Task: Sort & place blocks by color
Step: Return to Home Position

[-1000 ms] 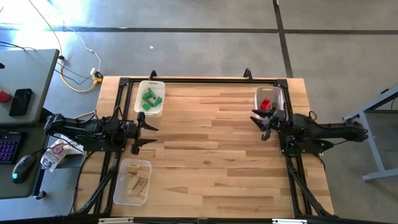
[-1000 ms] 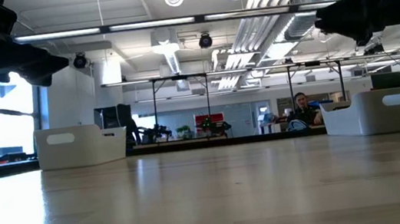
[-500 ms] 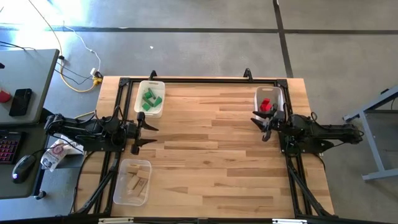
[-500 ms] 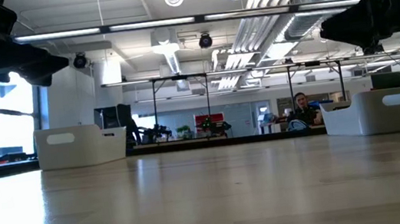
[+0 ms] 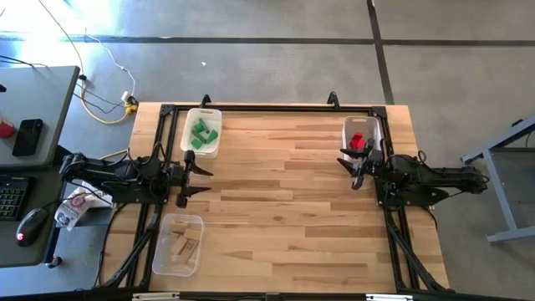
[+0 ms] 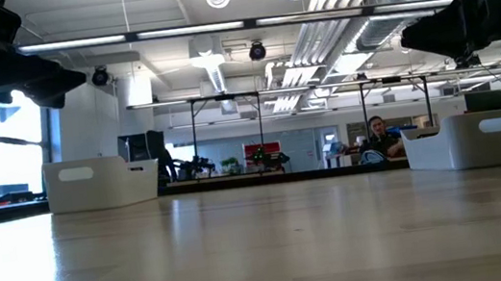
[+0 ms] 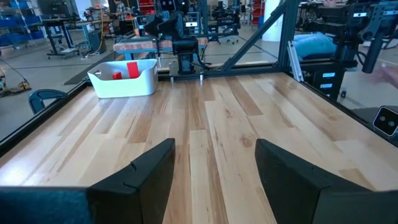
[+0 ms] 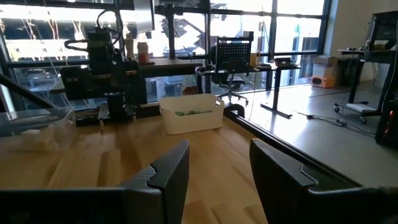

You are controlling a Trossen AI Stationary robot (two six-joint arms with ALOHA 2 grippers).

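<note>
Blocks of plain wood [image 5: 180, 245] lie in the clear bin [image 5: 159, 255] at lower left of the high view. Green blocks [image 5: 201, 134] fill the white bin [image 5: 203, 112] at upper left. Left pincer [image 5: 199, 181] hangs between these two bins at the tabletop [image 5: 284, 209] edge, fingers spread wide, holding nothing. Judgement: it is parked there because its share of the sorting is finished. No loose block shows on the boards across the middle. Red blocks [image 5: 358, 141] sit in the pale bin [image 5: 349, 125] at upper right. Right pincer [image 5: 349, 171] hangs just below that bin in the frame, fingers likewise spread and empty, apparently at rest. Each colour has its own bin, so the sort looks complete. Writing: no brand, label or lettering is legible on bins, blocks or arms.
</note>
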